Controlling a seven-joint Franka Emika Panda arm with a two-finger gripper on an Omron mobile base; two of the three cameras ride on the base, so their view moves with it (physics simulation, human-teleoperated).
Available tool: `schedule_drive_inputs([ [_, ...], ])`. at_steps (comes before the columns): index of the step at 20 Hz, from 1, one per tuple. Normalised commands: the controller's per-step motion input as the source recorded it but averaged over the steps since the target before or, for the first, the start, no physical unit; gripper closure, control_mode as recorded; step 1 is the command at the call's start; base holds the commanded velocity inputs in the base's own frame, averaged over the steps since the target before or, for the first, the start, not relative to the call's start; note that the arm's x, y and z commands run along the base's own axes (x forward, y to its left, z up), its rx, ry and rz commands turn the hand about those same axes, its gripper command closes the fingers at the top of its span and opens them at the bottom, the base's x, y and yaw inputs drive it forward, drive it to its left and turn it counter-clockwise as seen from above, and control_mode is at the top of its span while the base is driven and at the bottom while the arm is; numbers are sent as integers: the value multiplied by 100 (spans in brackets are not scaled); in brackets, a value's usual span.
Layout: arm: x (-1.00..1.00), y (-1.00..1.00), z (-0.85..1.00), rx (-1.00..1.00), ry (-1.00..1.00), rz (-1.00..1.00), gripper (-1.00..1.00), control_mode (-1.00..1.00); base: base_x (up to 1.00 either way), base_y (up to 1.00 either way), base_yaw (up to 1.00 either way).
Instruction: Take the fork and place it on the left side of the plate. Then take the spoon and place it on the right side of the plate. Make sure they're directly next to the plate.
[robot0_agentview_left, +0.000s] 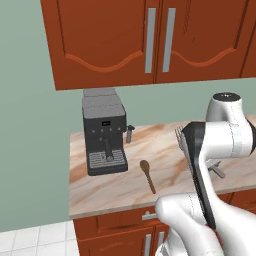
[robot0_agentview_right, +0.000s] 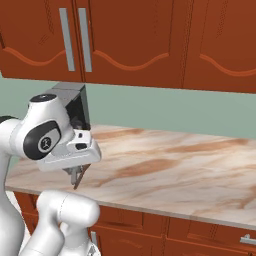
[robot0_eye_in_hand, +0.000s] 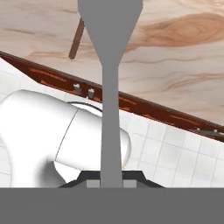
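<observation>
A: What is the pincer (robot0_eye_in_hand: 111, 181) doing?
B: It is clenched on the fork (robot0_eye_in_hand: 110, 87), gripping the handle end.
A: Which way does the fork run?
B: Sideways from the pincer, its long axis across the fingers, head out past the hand camera.
A: And the spoon (robot0_agentview_left: 147, 175)?
B: Flat on the worktop (robot0_agentview_left: 115, 187) beyond the pincer, bowl toward the coffee machine (robot0_agentview_left: 104, 132).

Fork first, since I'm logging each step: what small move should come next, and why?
Probably carry the fork out over the counter. The pincer is shut on its handle, raised above the counter edge, while the wooden spoon lies by the coffee machine. I can't see the plate, so finding it comes first.
</observation>
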Motion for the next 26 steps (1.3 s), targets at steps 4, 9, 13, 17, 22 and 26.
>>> schedule_drive_inputs([
  [4,-3,5,0,0,0,0,100,-100,0,0,0],
  [9,-36,3,0,0,-2,1,100,-100,0,0,0],
  [13,0,0,0,0,0,0,100,100,-77,28,1],
  [17,0,0,0,0,0,0,100,100,-71,71,-3],
  [22,0,0,0,0,0,0,100,100,-51,99,-14],
  [26,0,0,0,0,0,0,100,100,-26,100,-26],
])
